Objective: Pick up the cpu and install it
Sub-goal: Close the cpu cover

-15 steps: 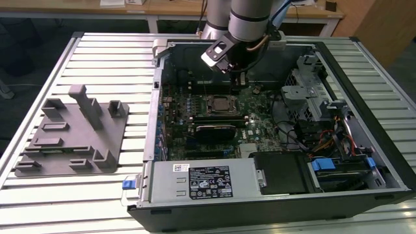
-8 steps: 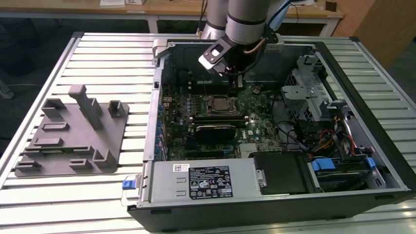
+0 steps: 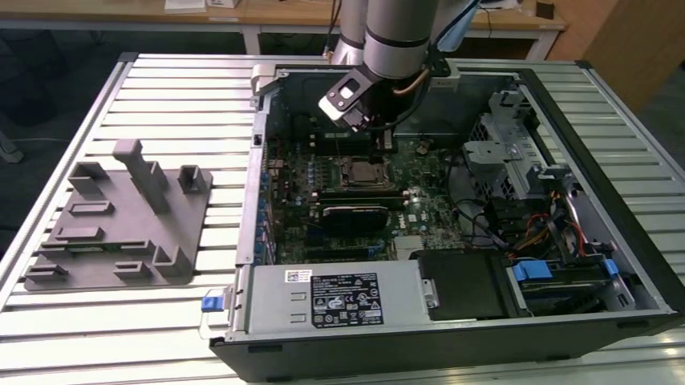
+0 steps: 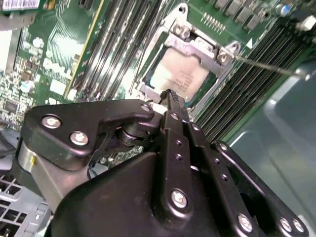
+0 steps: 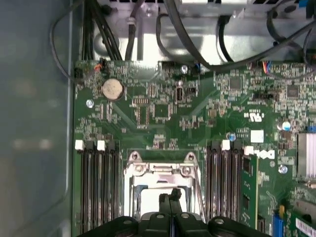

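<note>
The cpu lies flat in the motherboard socket, its silver top showing inside the metal frame. In the exterior view the cpu sits mid-board inside the open computer case. My gripper hangs just above the socket's far edge. In both wrist views its two thin black fingers are pressed together with nothing between them: gripper, gripper. The fingertips hover over the socket frame; I cannot tell if they touch it.
A grey plastic tray with upright posts rests on the slatted table at the exterior view's left. Memory slots flank the socket. Cables, a drive cage and the power supply crowd the case.
</note>
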Controlling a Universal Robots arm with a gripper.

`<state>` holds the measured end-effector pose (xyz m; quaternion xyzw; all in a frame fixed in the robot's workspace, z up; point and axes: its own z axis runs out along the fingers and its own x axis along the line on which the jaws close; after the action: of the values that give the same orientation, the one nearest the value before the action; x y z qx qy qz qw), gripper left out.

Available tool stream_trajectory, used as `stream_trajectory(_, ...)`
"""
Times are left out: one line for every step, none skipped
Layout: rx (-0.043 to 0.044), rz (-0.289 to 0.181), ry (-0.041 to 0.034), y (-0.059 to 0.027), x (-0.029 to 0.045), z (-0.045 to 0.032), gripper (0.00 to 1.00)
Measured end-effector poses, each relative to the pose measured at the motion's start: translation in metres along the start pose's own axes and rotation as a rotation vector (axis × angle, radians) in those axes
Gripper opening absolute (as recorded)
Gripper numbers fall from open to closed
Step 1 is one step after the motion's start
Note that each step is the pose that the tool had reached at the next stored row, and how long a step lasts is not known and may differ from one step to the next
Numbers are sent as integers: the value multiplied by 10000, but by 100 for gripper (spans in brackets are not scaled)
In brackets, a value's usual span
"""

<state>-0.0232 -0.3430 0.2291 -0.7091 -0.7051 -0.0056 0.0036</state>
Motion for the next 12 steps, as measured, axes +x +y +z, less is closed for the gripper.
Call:
stream_trajectory(0,0,8,-22,-2,2,11)
stream_trajectory(0,-1,16,-42,-4,4,11)
stream_trajectory(-1,-1,21,-59,-5,5,11)
stream_trajectory(-1,0,24,-71,-5,6,11)
stream_trajectory(-1,0,24,-79,-5,6,11)
stream_trajectory(0,0,22,-81,-5,6,11)
stream_trajectory(1,0,22,-81,-5,5,11)
stream_trajectory(0,-1,22,-81,-6,6,11)
stream_trajectory(0,-1,23,-81,-6,6,11)
stream_trajectory(0,-6,23,-81,-6,6,11)
stream_trajectory(0,-48,23,-82,-6,6,11)
stream_trajectory(2,-140,23,-82,-6,6,11)
